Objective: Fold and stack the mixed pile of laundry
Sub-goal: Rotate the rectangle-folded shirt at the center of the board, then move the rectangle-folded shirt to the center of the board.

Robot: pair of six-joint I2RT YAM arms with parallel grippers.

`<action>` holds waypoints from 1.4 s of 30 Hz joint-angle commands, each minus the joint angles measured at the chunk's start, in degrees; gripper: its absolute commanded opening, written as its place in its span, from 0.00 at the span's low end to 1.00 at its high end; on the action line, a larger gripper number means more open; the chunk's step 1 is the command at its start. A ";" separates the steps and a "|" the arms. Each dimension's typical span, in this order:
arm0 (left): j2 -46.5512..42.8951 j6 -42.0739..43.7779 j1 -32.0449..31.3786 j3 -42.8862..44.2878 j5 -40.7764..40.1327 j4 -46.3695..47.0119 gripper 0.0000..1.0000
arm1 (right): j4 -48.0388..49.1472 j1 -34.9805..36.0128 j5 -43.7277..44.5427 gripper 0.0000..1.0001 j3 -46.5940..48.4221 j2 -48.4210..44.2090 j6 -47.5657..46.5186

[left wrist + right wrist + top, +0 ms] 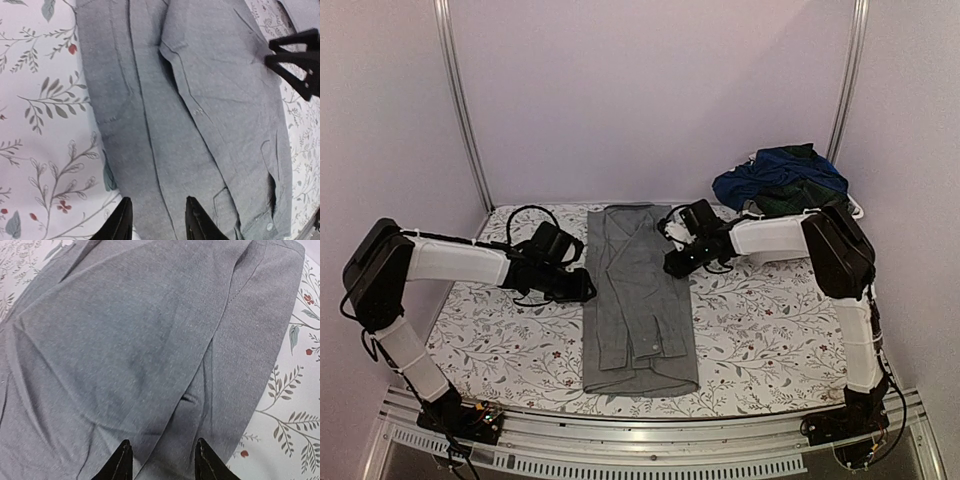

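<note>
Grey collared shirt (640, 300) lies as a long narrow strip down the middle of the worktop (770, 340), with both sides already turned in. I read the step in hand as the crosswise fold. Left gripper (582, 287) sits at the strip's left edge. Right gripper (672, 265) sits at its right edge, a bit further back. My guess is one on each side so both edges lift together. Both jaws are parted low over the cloth, with nothing pinched that I can see. The fingertips are cut off at the bottom of both wrist views, so contact is unclear. Navy garment (775, 172) and dark green plaid one (807, 197) are heaped unfolded at the far right corner, their lower part hidden behind the right arm (780, 238). The shirt's collar end is hard to make out.
</note>
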 commanded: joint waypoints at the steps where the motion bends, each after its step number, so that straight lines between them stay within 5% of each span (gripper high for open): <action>1: 3.14 3.40 2.66 2.46 2.87 3.95 0.36 | 2.55 -0.22 -5.53 0.41 -6.13 -9.43 3.25; 12: 17.50 4.39 6.19 12.18 2.97 4.24 0.33 | 8.40 1.11 -13.09 0.41 -13.84 -6.93 10.45; 26: 24.36 7.32 12.87 20.79 6.17 2.78 0.32 | 3.22 -2.46 -11.62 0.40 0.27 5.59 10.41; 32: 8.30 7.48 12.76 11.93 4.90 8.90 0.65 | 2.65 -2.54 -13.71 0.45 -4.27 -4.37 9.43; 35: -1.41 7.33 12.79 6.39 4.30 9.32 0.97 | 4.24 -2.50 -16.19 0.51 -10.92 -14.37 11.59; 42: -15.50 1.27 12.61 -6.57 12.63 7.78 1.00 | 5.70 -1.41 -23.81 0.54 -28.90 -30.26 20.52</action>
